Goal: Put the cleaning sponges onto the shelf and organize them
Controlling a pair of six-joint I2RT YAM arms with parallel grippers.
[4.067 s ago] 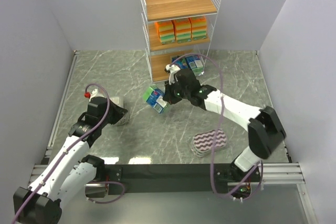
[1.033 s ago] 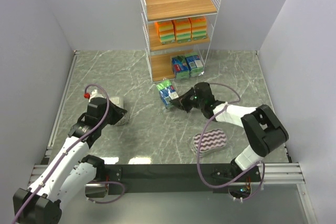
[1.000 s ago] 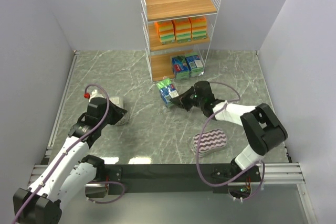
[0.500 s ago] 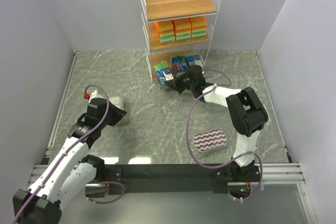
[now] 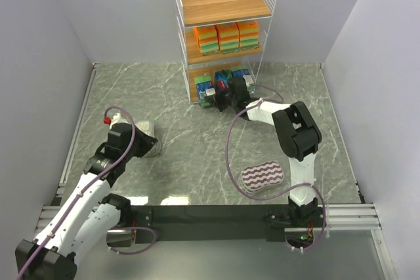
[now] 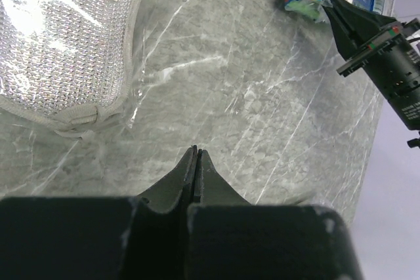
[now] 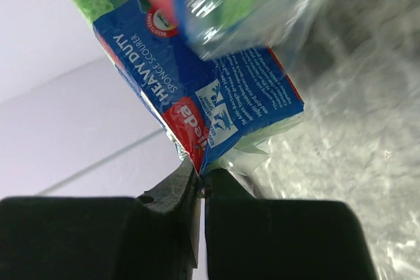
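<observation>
Blue film flap nipped in right gripper, jaws nearly together on the wrapper edge of blue-green pack. Grips by the thin flap, probably so the pack body hangs free ahead of the fingers and can slide in under the wire. Holds it at the mouth of the bottom tier of shelf, left of two blue-green packs already inside; looks like lining up a row of three. Cannot tell whether the pack base touches the wood. Label upside down to the wrist camera, reads "heavy duty sponge scourer", red logo, green scouring layer behind clear glossy crinkled film. On the middle tier, three orange-yellow packs side by side, green edges showing. Left gripper closed on nothing, low over marble table, just beside silvery-grey pack, not touching; parked there, likely for the next pick. Purple-white pack flat on the table toward the near edge, well apart from the shelf.
</observation>
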